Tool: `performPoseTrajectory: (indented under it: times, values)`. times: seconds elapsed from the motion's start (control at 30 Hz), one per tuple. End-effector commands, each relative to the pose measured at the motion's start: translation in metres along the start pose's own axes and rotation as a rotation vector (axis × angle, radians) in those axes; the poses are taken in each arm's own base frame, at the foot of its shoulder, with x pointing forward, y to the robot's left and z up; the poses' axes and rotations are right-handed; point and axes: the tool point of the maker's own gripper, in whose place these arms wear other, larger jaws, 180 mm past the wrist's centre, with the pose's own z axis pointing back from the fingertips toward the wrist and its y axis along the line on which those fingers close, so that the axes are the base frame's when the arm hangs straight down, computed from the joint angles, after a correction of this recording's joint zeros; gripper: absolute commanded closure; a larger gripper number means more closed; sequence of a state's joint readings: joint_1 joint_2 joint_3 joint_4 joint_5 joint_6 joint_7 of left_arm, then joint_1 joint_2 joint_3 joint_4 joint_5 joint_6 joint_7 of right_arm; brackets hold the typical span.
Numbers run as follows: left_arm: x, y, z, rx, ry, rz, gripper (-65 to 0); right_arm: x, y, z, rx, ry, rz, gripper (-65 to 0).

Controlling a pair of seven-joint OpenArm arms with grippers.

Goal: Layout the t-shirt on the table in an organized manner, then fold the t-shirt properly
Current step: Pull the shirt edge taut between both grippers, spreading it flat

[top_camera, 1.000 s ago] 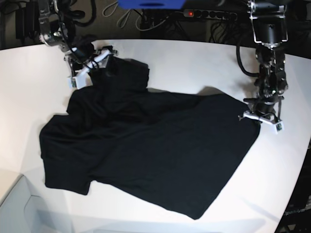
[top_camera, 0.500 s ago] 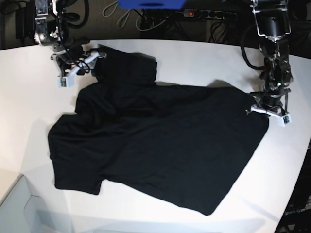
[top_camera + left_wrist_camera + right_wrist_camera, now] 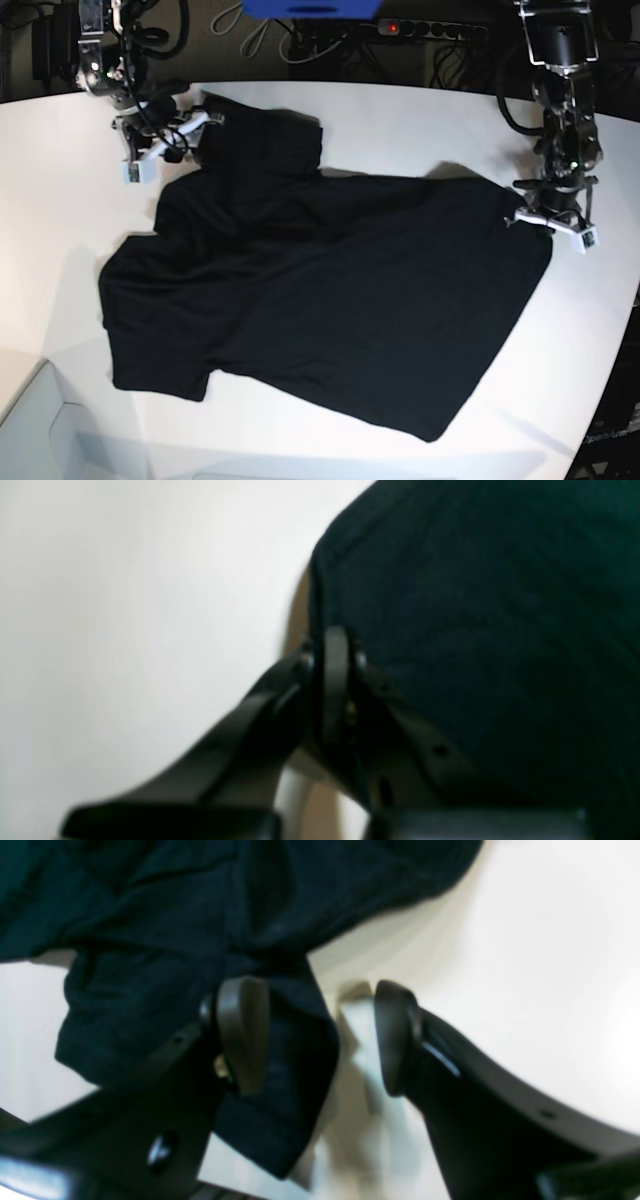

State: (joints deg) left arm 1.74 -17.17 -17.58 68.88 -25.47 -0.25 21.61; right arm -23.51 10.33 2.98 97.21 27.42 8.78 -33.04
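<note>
Where jaws pinch, t-shirt (image 3: 320, 290) hem blurred, indistinct

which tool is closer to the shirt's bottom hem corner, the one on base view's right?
Left. The left tool is shut on the t-shirt at that corner. The right tool stands open at the far sleeve, across the table.

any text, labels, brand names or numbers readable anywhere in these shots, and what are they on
None can be read.
t-shirt: plain black in all three views, no print or tag showing.
table: bare white, no markings.
left gripper and right gripper: white parts at the fingers, too small to show any lettering.
</note>
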Motion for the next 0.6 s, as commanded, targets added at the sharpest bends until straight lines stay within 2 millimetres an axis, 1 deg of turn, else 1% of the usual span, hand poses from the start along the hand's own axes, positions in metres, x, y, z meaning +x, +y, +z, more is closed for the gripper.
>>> performPoseTrajectory:
  times: [0.0, 0.07, 0.17, 0.2, 0.3, 0.37, 0.43, 0.57]
  values:
    - [0.008, 0.004, 0.002, 0.004, -0.009, -0.013, -0.1, -0.018, -0.004, 0.002, -0.015, 0.076, 0.006, -33.2]
    - [0.007, 0.004, 0.004, 0.002, -0.01, -0.017, -0.1, -0.023, -0.001, 0.0, -0.006, 0.09, 0.008, -28.5]
    - [0.007, 0.006, 0.008, 0.004, -0.013, -0.024, -0.1, -0.034, -0.003, -0.005, -0.007, 0.124, 0.007, -17.6]
    - [0.005, 0.013, 0.011, 0.017, -0.012, -0.018, -0.1, -0.038, -0.006, -0.006, -0.013, 0.137, 0.001, -13.1]
    - [0.011, 0.032, 0.021, 0.06, -0.044, 0.018, -0.1, -0.046, -0.015, -0.006, -0.031, 0.158, -0.006, -1.3]
    - [0.013, 0.045, 0.028, 0.084, -0.055, 0.026, -0.1, -0.046, -0.025, -0.004, -0.047, 0.167, 0.015, 0.0]
    - [0.014, 0.051, 0.035, 0.095, -0.064, 0.023, -0.1, -0.041, -0.031, -0.002, -0.055, 0.161, 0.033, 0.0]
    - [0.008, 0.049, 0.049, 0.087, -0.066, -0.005, -0.1, -0.013, -0.044, 0.004, -0.081, 0.112, 0.076, 0.0]
